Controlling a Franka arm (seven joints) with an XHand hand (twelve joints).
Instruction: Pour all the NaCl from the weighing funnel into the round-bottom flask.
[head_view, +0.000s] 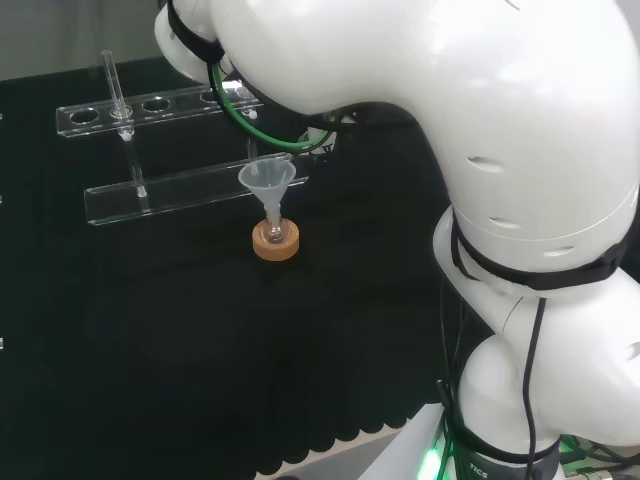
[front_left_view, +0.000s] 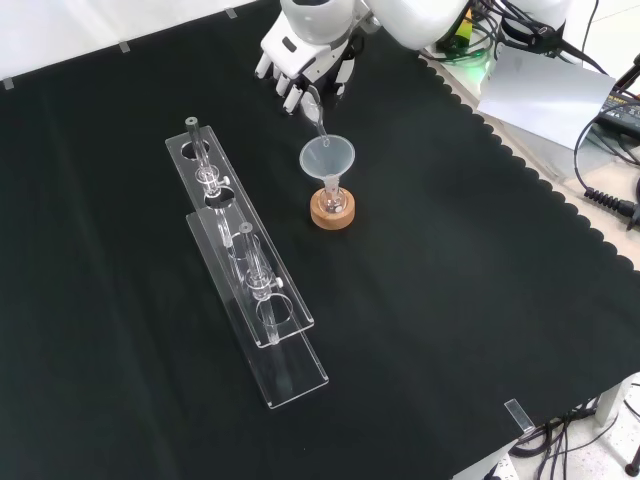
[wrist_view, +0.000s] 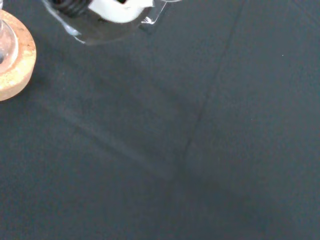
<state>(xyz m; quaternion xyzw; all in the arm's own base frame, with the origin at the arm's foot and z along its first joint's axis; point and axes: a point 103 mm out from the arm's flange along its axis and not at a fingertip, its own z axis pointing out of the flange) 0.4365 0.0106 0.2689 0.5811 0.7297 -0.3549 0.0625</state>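
In the front view the hand (front_left_view: 305, 62) hangs near the top, its fingers curled round a clear weighing funnel (front_left_view: 316, 112). The weighing funnel tilts down, with its tip just over the rim of a clear plastic funnel (front_left_view: 327, 158). That plastic funnel stands in the neck of a small round-bottom flask (front_left_view: 331, 199) on a cork ring (front_left_view: 332, 214). From the head view I see the plastic funnel (head_view: 267, 180), the flask (head_view: 272, 226) and the cork ring (head_view: 276, 245) left of the arm. The wrist view shows the cork ring (wrist_view: 16, 65) and a blurred white part of the hand (wrist_view: 117, 7).
A long clear acrylic rack (front_left_view: 250, 290) with holes and a few glass tubes lies left of the flask in the front view, and behind it in the head view (head_view: 170, 190). The cloth's scalloped edge (front_left_view: 520, 170) runs along the front view's right side.
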